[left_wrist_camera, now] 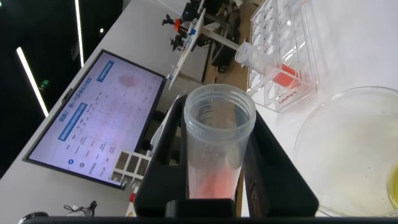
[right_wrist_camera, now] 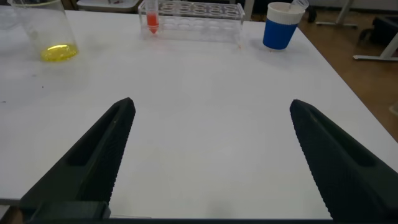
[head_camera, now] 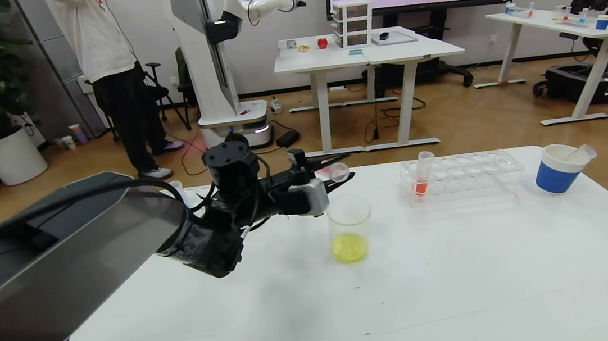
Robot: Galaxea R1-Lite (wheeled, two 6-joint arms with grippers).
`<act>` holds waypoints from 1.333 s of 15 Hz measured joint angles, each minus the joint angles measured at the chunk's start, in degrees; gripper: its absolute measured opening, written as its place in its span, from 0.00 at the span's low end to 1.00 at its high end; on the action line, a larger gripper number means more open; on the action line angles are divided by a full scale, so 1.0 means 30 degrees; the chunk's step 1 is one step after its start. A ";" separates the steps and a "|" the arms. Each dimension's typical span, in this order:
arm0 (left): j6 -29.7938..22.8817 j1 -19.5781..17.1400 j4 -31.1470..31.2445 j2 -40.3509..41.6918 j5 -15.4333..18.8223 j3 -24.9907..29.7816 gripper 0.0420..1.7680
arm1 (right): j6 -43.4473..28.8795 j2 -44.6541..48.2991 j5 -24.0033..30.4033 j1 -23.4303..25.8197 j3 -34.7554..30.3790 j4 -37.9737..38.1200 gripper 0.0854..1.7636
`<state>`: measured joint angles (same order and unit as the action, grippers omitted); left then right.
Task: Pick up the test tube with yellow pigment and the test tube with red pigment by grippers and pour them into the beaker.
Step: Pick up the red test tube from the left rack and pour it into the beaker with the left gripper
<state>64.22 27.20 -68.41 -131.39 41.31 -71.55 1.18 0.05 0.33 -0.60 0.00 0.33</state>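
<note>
The left end effector (head_camera: pixel 333 181) is clamped on a slim clear plastic tube (head_camera: pixel 338 172) with a wider collar at its mouth, held nearly level just above the rim of the beaker (head_camera: pixel 349 228). In the left wrist view the tube (left_wrist_camera: pixel 219 140) sits between the black fingers (left_wrist_camera: pixel 273 168), its mouth open toward the camera, with only a reddish-orange trace low inside it. The beaker — clear, straight-sided, cylindrical glass — stands on the counter (head_camera: pixel 407 295) with a shallow pool of yellow liquid (head_camera: pixel 349 246) at its bottom.

Off to the robot's right stands a clear plastic test tube rack (head_camera: pixel 463 175), box-shaped with round holes, holding one upright tube of orange-red liquid (head_camera: pixel 422 178) at its near-left end. Farther right, a blue-and-white paper cup (head_camera: pixel 558 169) holds an empty tube leaning on its rim.

The right end effector (right_wrist_camera: pixel 211 155) hovers low over the bare counter with its dark, ridged fingers wide apart and holding nothing.

The counter is smooth, matte and white. Behind it — a wood-look floor, white desks, a large wall screen, a potted plant, another white robot and a standing person.
</note>
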 joint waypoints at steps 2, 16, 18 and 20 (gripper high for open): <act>0.1601 0.0008 0.0313 -0.0240 0.0146 -0.0362 0.27 | 0.0008 0.0000 0.0000 0.0000 0.0000 0.0008 0.98; 0.7875 -0.0061 0.2446 -0.1048 0.0126 -0.1800 0.27 | 0.0000 0.0000 -0.0008 0.0008 0.0000 0.0000 0.98; 0.8509 -0.0053 0.2897 -0.1057 0.0081 -0.1800 0.27 | 0.0000 0.0000 0.0000 0.0008 0.0000 0.0008 0.98; 0.9005 -0.0093 0.2934 -0.1077 0.0053 -0.1829 0.27 | 0.0008 0.0000 -0.0008 0.0000 0.0000 0.0008 0.98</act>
<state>91.23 26.92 -59.61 -134.62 41.47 -77.03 1.21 0.05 0.30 -0.60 0.00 0.35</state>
